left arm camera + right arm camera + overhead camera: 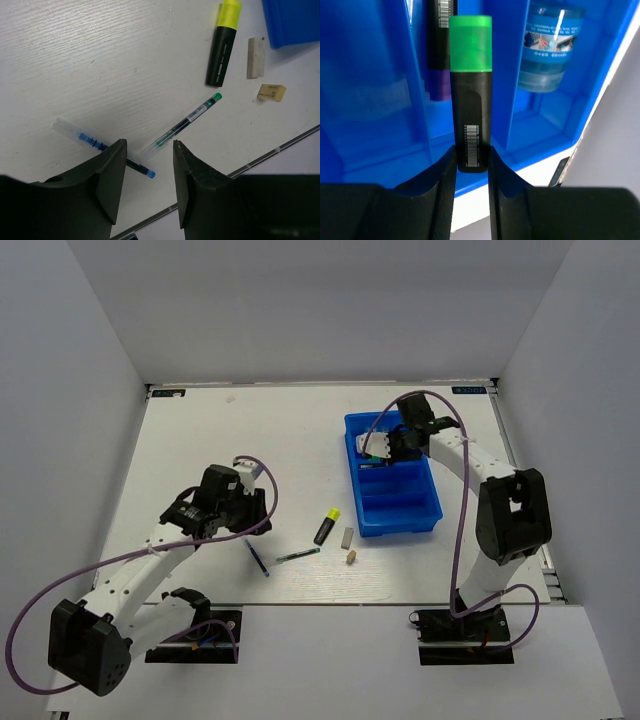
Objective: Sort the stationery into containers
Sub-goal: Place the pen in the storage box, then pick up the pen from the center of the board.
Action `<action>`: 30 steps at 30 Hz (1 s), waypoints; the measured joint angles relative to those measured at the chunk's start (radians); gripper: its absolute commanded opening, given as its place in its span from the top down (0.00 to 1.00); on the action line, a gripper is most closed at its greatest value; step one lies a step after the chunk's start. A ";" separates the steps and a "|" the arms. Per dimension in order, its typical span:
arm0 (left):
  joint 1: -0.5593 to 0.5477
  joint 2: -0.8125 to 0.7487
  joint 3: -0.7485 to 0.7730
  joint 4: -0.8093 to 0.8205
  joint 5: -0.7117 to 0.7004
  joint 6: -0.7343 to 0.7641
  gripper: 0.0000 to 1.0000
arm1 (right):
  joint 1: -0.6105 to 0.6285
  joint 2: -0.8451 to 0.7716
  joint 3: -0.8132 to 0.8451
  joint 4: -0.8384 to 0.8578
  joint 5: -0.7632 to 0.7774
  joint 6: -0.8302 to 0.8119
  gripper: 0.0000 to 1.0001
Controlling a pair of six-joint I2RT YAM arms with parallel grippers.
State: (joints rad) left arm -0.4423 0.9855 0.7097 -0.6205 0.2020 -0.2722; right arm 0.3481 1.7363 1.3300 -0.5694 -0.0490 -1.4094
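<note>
Treat the sort as partly done. A purple highlighter (439, 60) and a blue pack (547, 50) already lie in separate compartments of the blue tray (352, 465). The right gripper (471, 160) pinches the green highlighter (470, 100) by its black body over the tray; which compartment lies under it cannot be told. Five items lie on the table outside the tray: the yellow highlighter (223, 42), grey eraser (255, 57), tan piece (271, 92), green pen (182, 122) and blue pen (102, 147). The left gripper (149, 175) hangs over the two pens with its jaws spread and gripping nothing. Expect no readable brand: the green highlighter and green pen carry barcode labels, the yellow highlighter's white print is too small, and the pack's print is blurred.
</note>
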 measured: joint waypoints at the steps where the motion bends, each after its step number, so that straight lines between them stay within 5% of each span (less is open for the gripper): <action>1: -0.001 0.008 0.000 0.000 0.000 0.002 0.43 | 0.000 0.010 0.000 0.009 0.000 -0.010 1.00; 5: -0.018 0.040 0.004 -0.002 -0.001 0.003 0.36 | 0.000 0.047 0.000 0.047 0.009 -0.092 1.00; 7: -0.035 0.064 0.021 -0.006 0.000 0.006 0.34 | 0.000 0.059 0.000 0.056 0.016 -0.125 0.78; 16: -0.125 0.271 0.144 0.072 0.069 -0.008 0.29 | -0.006 0.089 0.051 0.026 0.013 -0.080 0.32; 19: -0.142 0.347 0.152 0.129 0.097 -0.037 0.34 | -0.019 0.069 0.061 0.002 -0.011 -0.029 0.39; 20: -0.150 0.373 0.157 0.146 0.101 -0.047 0.36 | -0.024 0.057 0.061 -0.008 -0.017 -0.005 0.55; 21: -0.159 0.402 0.163 0.169 0.103 -0.055 0.38 | -0.029 0.042 0.061 -0.017 -0.025 0.019 0.85; 22: -0.172 0.430 0.174 0.183 0.103 -0.063 0.41 | -0.035 0.026 0.061 -0.025 -0.031 0.068 1.00; 29: -0.316 0.616 0.291 0.250 0.022 -0.080 0.45 | -0.092 -0.151 0.061 -0.050 -0.057 0.594 0.99; 30: -0.333 0.638 0.307 0.256 0.000 -0.079 0.45 | -0.104 -0.180 0.061 -0.064 -0.073 0.668 0.87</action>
State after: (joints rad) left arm -0.7757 1.6234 1.0164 -0.3649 0.2020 -0.3511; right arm 0.2443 1.5558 1.3911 -0.6334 -0.1223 -0.7414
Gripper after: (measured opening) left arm 0.553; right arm 0.006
